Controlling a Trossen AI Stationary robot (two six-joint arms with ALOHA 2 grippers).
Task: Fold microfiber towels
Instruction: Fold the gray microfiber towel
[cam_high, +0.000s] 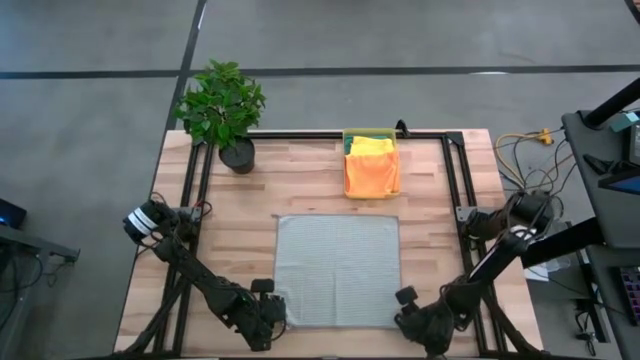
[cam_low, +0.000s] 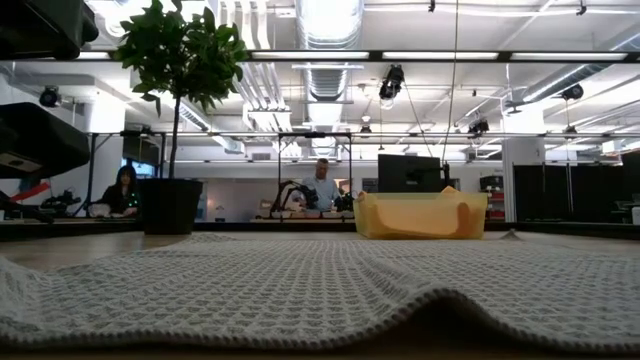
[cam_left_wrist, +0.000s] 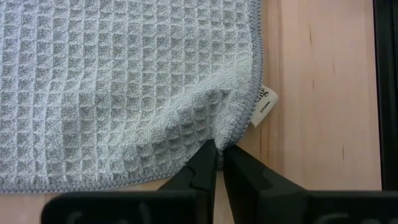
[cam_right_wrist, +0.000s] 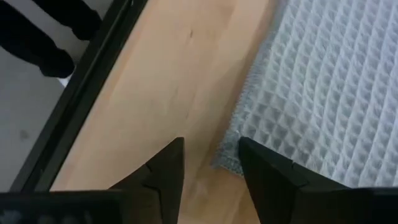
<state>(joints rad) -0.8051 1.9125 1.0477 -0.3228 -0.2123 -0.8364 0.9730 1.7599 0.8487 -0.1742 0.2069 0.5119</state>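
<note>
A light grey waffle-weave towel (cam_high: 337, 268) lies spread flat in the middle of the table. My left gripper (cam_high: 272, 312) is at its near left corner, shut on the cloth. My right gripper (cam_high: 408, 300) is at the near right corner, open. In the right wrist view that corner (cam_right_wrist: 227, 158) lies between the two fingers of my right gripper (cam_right_wrist: 211, 155), and no touch shows. A yellow towel (cam_high: 371, 146) and an orange towel (cam_high: 370, 175) lie in the yellow bin (cam_high: 392, 133) at the far side; the orange one lies inside its near wall. My left gripper pinches the grey towel between its two fingertips at the hemmed side edge, just beside the near left corner (cam_left_wrist: 219, 138) and close to the white tag (cam_left_wrist: 266, 104). The fingers slant down from the near side. The cloth puckers up at the fingertips; the rest lies flat on the table.
A potted plant (cam_high: 222, 110) stands at the far left. A black metal frame (cam_high: 455, 190) runs along the table's left, right and far sides. Bare wood lies between the grey towel and the frame on both sides. People sit at desks in the room behind (cam_low: 322, 185).
</note>
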